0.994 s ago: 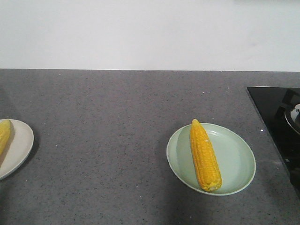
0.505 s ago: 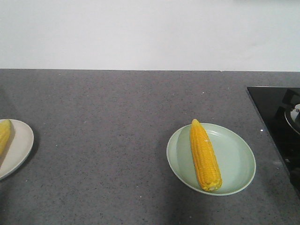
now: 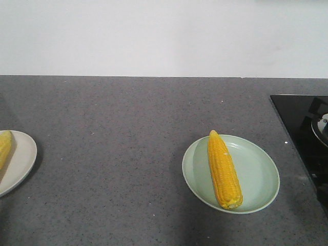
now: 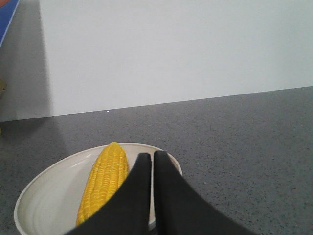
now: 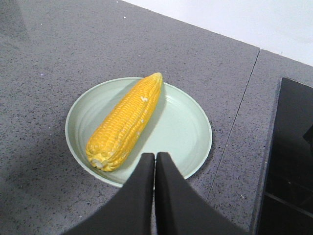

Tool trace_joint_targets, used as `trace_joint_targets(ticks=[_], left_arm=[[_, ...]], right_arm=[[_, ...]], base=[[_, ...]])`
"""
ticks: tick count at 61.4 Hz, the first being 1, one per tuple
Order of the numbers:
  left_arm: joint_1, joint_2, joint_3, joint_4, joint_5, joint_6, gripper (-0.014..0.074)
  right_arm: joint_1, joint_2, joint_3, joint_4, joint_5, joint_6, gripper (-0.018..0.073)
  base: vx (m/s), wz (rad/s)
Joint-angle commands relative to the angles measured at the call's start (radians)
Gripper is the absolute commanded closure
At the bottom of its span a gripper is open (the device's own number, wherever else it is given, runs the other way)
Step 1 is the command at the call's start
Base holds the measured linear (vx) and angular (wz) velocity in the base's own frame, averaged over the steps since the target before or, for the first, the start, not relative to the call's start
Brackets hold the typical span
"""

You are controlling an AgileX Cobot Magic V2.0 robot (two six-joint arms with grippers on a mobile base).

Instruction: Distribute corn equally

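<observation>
Green plate (image 3: 259, 177) at 4 o'clock on the desk (image 3: 128, 128), one corn cob (image 3: 224, 169) on it, tip toward 12. White plate (image 3: 20, 159) at 9 o'clock, one cob (image 3: 4, 148). Left pincer (image 4: 150, 159) and right pincer (image 5: 154, 159) both closed, holding nothing. Count looks even from here. Judgement: keep arms clear; nudge neither plate.
</observation>
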Motion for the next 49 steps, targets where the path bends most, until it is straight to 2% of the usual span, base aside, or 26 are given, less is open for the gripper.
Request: trace_joint_targets(ticks=[1,13,25,32,42,49], left_arm=[[0.001,-0.017,-0.001,-0.002,-0.074,-0.013,0.0603],[0.001,-0.017,-0.001,-0.002,-0.074,-0.013,0.0603],[0.001,-0.017,-0.001,-0.002,-0.074,-0.013,0.0603],[0.001,-0.017,-0.001,-0.002,-0.074,-0.013,0.0603],[0.001,-0.017,-0.001,-0.002,-0.074,-0.013,0.0603],[0.001,-0.017,-0.001,-0.002,-0.074,-0.013,0.0603]], right_arm=[[0.000,0.005,-0.025,0.015,-0.062,-0.008,0.0564],[0.000,0.005,-0.025,-0.004,-0.064,-0.010,0.0564],[-0.001,-0.013,-0.019,-0.080,-0.029,-0.003,0.0564],[-0.001,-0.057,0.049,-0.125,-0.113,0.030,0.0564],[-0.001,-0.159,0.227,-0.137,-0.313,0.180,0.0564],[-0.001,-0.254,0.344,-0.196,-0.443,0.318,0.0564]], base=[[0.00,0.00],[0.00,0.00],[0.00,0.00],[0.00,0.00],[0.00,0.00],[0.00,0.00]])
